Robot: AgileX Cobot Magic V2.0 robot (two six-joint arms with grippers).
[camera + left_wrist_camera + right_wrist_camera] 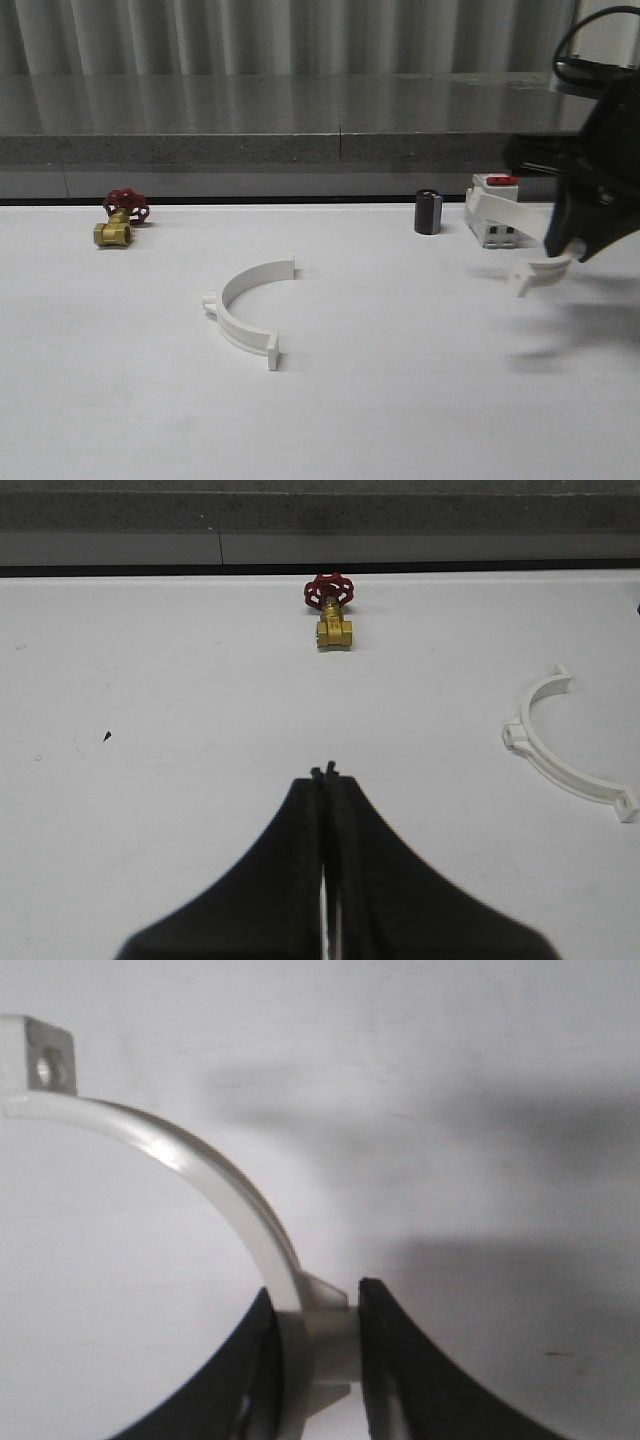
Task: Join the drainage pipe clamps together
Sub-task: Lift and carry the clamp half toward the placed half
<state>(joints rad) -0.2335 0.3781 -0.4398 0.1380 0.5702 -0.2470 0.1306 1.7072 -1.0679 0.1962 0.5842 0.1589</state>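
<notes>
Gripping one clamp half (318, 1345) in right end effector (318, 1360) | left end effector (326, 775) closed, empty | no legible writing

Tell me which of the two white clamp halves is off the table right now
The clamp half on the right, pinched in the right end effector by its outer nub. The other half lies flat mid-table, untouched.
</notes>
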